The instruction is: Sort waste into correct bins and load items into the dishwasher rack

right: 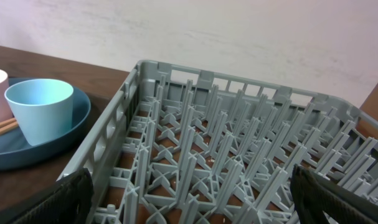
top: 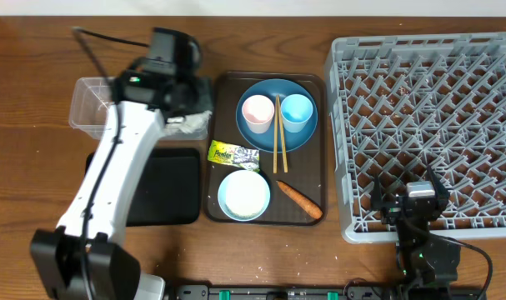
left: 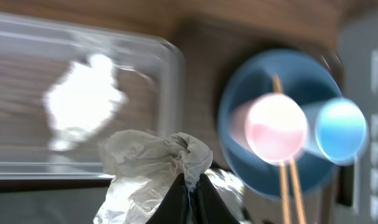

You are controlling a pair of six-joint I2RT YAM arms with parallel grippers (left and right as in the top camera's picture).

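Far left of the brown serving tray (top: 313,171) sits the clear tub (top: 87,102), with the black tray (top: 165,187) just in front of it. In the left wrist view something white shows through the tub wall, too blurred to name.

At the serving tray's back left corner, between it and the tub, the left gripper (left: 190,193) has its fingers pressed together, pinching the crumpled white paper (left: 154,158), which is bunched up around the fingertips.

On the serving tray, the yellow-green wrapper (top: 233,155) lies flat near the left edge, apart from the paper. Behind it is the blue plate (top: 261,140), with the white-pink cup (top: 258,112) and the light blue cup (top: 296,111) on it side by side. The chopsticks (top: 278,133) run between the cups and off the plate's front edge. The pale blue bowl (top: 243,194) stands at the tray's front left, and the carrot (top: 298,198) lies beside it at the front right.

Right of the serving tray is the grey rack (top: 428,108). The right gripper (top: 411,193) sits at its front edge, fingers spread wide and holding nothing.
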